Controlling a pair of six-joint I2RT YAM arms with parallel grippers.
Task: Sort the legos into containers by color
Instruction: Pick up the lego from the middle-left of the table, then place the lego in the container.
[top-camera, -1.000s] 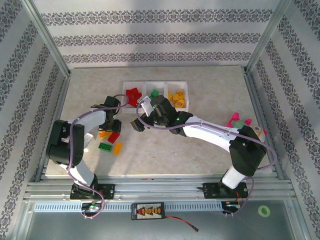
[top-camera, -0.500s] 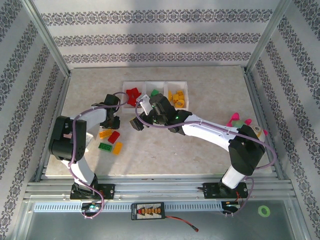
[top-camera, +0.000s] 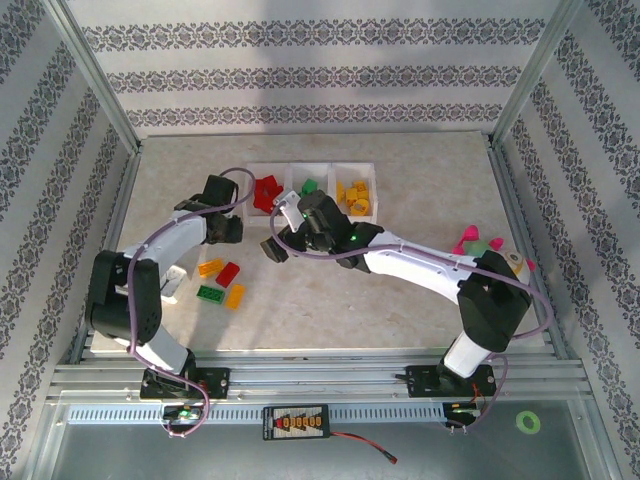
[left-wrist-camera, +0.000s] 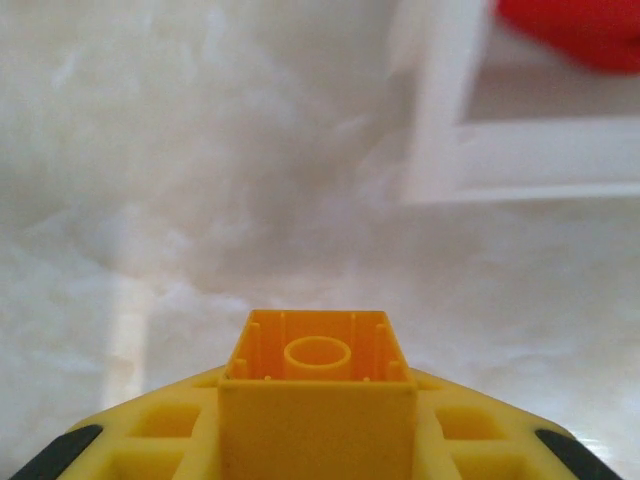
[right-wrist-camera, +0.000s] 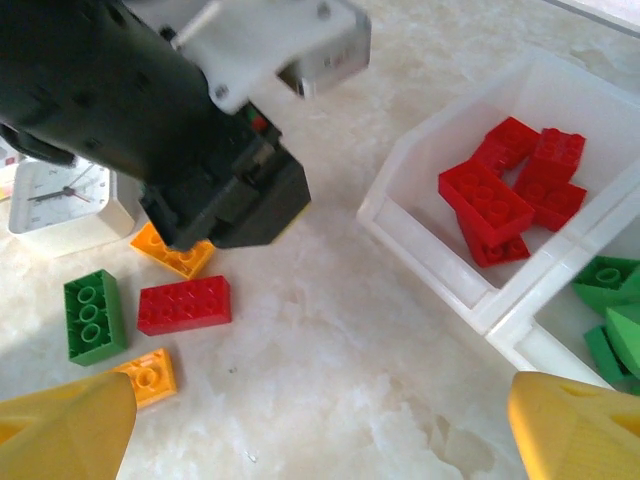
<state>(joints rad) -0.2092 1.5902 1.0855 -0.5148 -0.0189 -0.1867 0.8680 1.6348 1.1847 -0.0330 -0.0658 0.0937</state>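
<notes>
**A:** Which step is in hand?

**B:** A carry. The left gripper (top-camera: 226, 229) is pinching a yellow brick (left-wrist-camera: 318, 380) between its jaws, with the hollow underside facing the wrist camera. It is hanging over the bare table (top-camera: 330, 310), just short of the near corner of the red bin (left-wrist-camera: 450, 150).

**A:** And the other arm?

**B:** The right gripper (top-camera: 275, 246) is hovering close by in front of the row of bins (top-camera: 334, 166). Its jaws are spread wide and holding nothing.

**A:** What is the next move asking for?

**B:** I'd say the brick is heading for the yellow bin (top-camera: 355, 165) at the right end of the row. That means travelling past the red and green bins, high enough to clear the walls. The right arm is lying across that path, so it looks like one of them will have to give way. Only then should the jaws let go, over the yellow pile.

**A:** How much is left?

**B:** Four loose bricks (top-camera: 228, 274) are waiting on the table: two orange-yellow, one red, one green.

**A:** What is differing from a second ago?

**B:** Back then the left gripper was sitting lower, right over the loose bricks. Now it is up nearer the bins, and the arm's elbow is swinging out toward the left edge. The right arm is barely shifting, and the four loose bricks are lying as before.
</notes>
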